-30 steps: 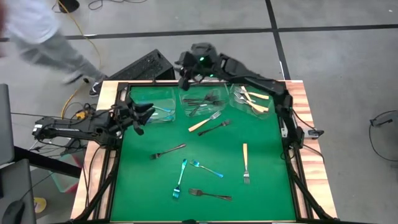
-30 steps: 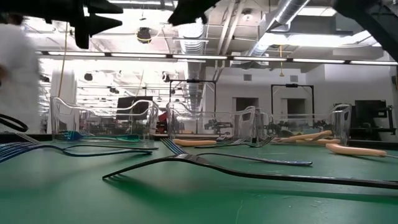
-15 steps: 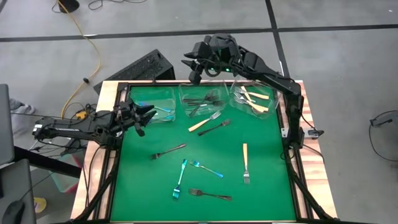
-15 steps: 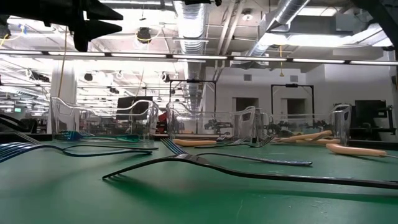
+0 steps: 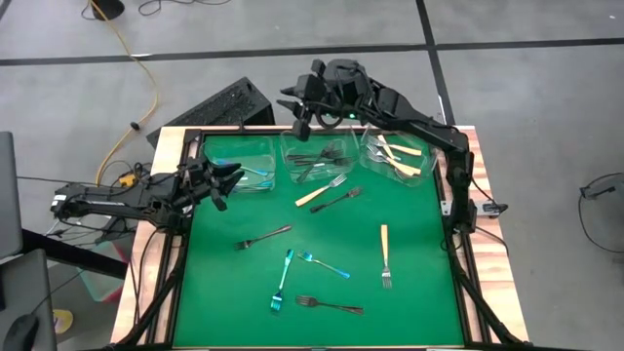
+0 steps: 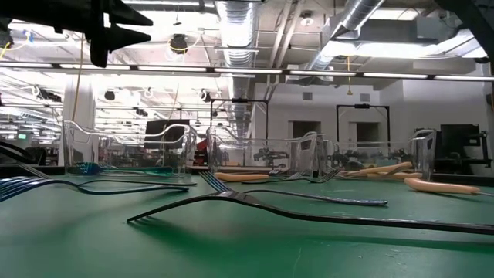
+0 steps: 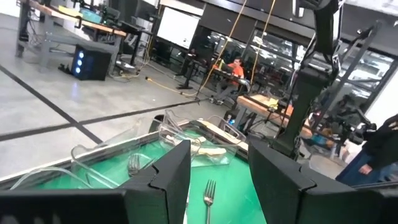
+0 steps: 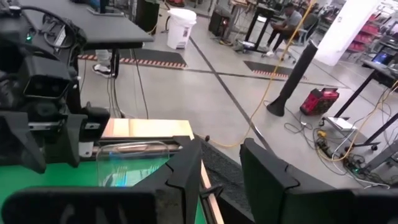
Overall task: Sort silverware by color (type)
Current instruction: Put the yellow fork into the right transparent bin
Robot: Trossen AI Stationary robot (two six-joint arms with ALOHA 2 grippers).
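Several forks lie flat on the green mat [image 5: 419, 292]. There are two cream-handled ones [image 5: 320, 190] [image 5: 385, 255], two blue ones [image 5: 283, 280] [image 5: 325, 263] and three dark ones [image 5: 336, 200] [image 5: 263, 237] [image 5: 329, 305]. Three clear tubs stand along the far edge. The left tub [image 5: 246, 166] holds blue forks, the middle tub [image 5: 317, 156] dark ones and the right tub [image 5: 395, 156] cream ones. My left gripper [image 5: 234, 175] [image 7: 219, 149] hovers open beside the left tub. My right gripper [image 5: 300, 115] [image 8: 221, 146] is open and empty, raised high over the middle tub's far side.
A wooden frame [image 5: 473, 146] borders the mat. A bulky black box stands on the floor beyond the far left corner. In the low view a dark fork [image 6: 309, 212] lies close to the camera. Bare mat stretches along the near edge and the right side.
My right gripper has risen from high above the middle tub and drawn slightly toward the far edge, leaving the top of the low view. A person at the far left has walked out of the high view.
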